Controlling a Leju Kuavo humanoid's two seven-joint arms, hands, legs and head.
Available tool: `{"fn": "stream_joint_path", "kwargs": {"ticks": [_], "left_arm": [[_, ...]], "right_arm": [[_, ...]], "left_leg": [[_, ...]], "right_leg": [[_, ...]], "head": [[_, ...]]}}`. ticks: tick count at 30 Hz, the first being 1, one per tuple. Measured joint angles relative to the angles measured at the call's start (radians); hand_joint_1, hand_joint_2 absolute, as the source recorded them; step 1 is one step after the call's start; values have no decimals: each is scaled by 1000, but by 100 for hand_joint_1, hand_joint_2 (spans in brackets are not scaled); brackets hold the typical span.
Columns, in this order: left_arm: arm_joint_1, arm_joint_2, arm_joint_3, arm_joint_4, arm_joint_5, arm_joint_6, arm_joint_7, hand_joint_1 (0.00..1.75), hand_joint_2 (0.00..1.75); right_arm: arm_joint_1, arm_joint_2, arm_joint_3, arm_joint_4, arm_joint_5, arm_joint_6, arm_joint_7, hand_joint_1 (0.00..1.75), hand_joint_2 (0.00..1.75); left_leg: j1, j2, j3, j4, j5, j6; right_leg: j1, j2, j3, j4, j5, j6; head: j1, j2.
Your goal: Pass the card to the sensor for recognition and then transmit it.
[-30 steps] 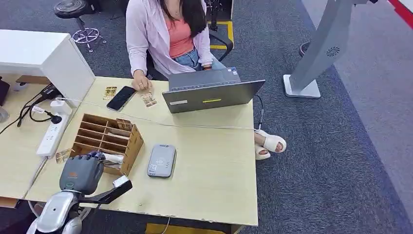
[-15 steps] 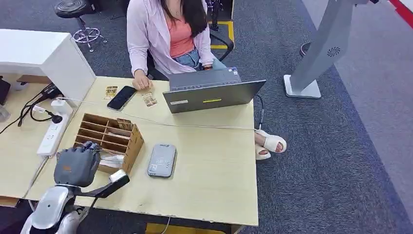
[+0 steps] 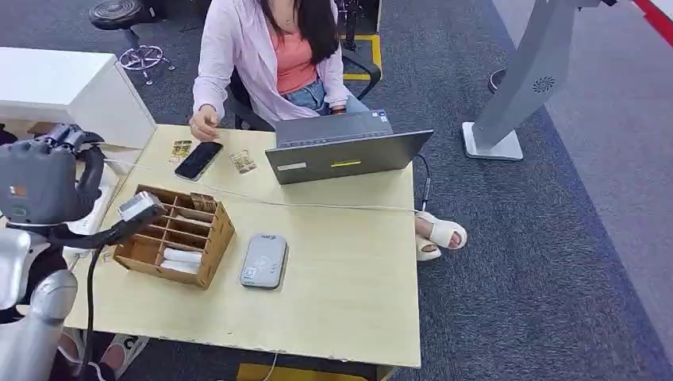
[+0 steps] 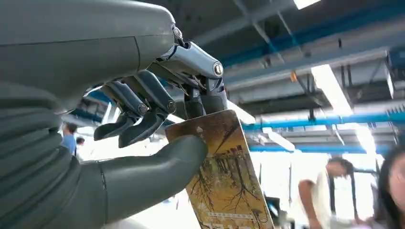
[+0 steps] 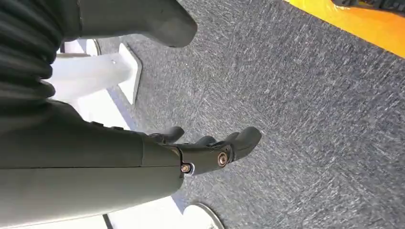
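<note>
Left hand [image 3: 36, 182], upper left of the head view, raised above the table [image 3: 349, 270]. Wrist view: card [image 4: 222, 176] pinched between thumb and fingers, held well.

Wooden organizer [image 3: 176, 235] centre-left. Sensor [image 3: 263, 260], a grey pad, just right of it, face up.

Step in hand, as judged: hand card to the woman. Hold the card out to her and let go once she takes it. Keep clear of the organizer's edge and the white cable [image 3: 317, 205].

Right hand [image 5: 210, 150] hangs over carpet, fingers loosely curled, holding nothing.
</note>
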Motion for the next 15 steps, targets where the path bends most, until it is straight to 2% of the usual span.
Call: {"fn": "stream_joint_path", "kwargs": {"ticks": [5, 7, 8, 11, 15], "left_arm": [[-136, -2, 1, 122, -88, 1, 50, 175, 175], [-225, -8, 1, 246, -144, -21, 92, 175, 175], [-286, -13, 1, 338, -170, -18, 109, 175, 175], [-430, -32, 1, 573, -191, 8, 119, 175, 175], [-526, -55, 0, 745, -193, 22, 119, 175, 175]], "right_arm": [[-2, 0, 19, 0, 24, 10, -2, 0, 175], [-5, 0, 28, 0, 29, 22, -6, 0, 175], [-6, 0, 34, 0, 30, 23, -8, 0, 175], [-9, 0, 48, 0, 31, 27, -14, 0, 175], [-10, 0, 57, 0, 31, 29, -15, 0, 175]], "left_leg": [[0, 0, 0, 0, 1, 0], [0, 0, 0, 1, 2, 0], [0, 0, 0, 1, 2, -1], [0, 1, -1, 0, 4, -1], [0, 1, -1, 0, 4, -1]], "right_leg": [[0, 0, -1, 0, 1, 0], [0, 0, -1, 0, 3, 0], [0, 0, -1, 0, 3, 0], [0, 1, -1, 0, 4, 0], [0, 2, -1, 0, 4, 0]], "head": [[0, 0], [1, 0], [-1, 0], [-1, 0], [-1, 0]]}}
